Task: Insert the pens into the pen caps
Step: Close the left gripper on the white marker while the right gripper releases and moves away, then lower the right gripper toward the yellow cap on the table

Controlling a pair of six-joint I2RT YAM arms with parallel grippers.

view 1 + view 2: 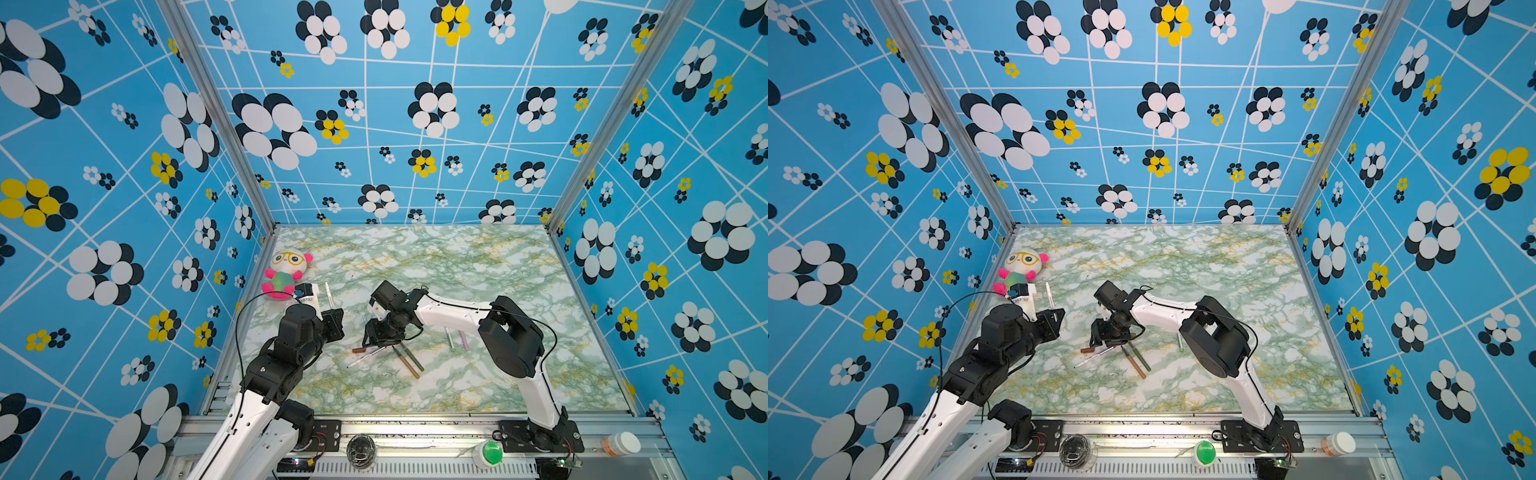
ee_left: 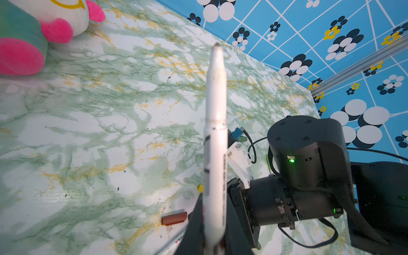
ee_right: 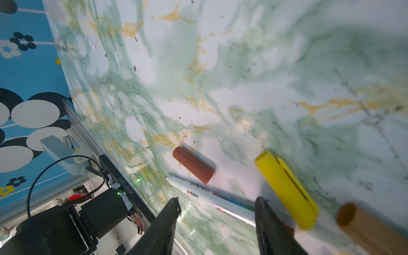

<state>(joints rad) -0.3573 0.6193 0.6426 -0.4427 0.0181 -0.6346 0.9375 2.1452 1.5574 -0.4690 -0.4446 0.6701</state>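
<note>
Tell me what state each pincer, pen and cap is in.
left pincer: shut on the white pen
white pen: held, tip bare
right pincer: open, holding nothing
brown cap: lying loose, no pen in it
yellow cap: lying loose, no pen in it

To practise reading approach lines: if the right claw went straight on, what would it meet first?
Probably the white pen lying between the right claw's open jaws; depth is unclear.

Left gripper [image 1: 1054, 318] mid-left clamping a white pen [image 1: 1049, 296], right gripper [image 1: 1100, 341] at centre above a brown cap [image 1: 1088, 350], tan pen [image 1: 1134, 363] lower right.
</note>
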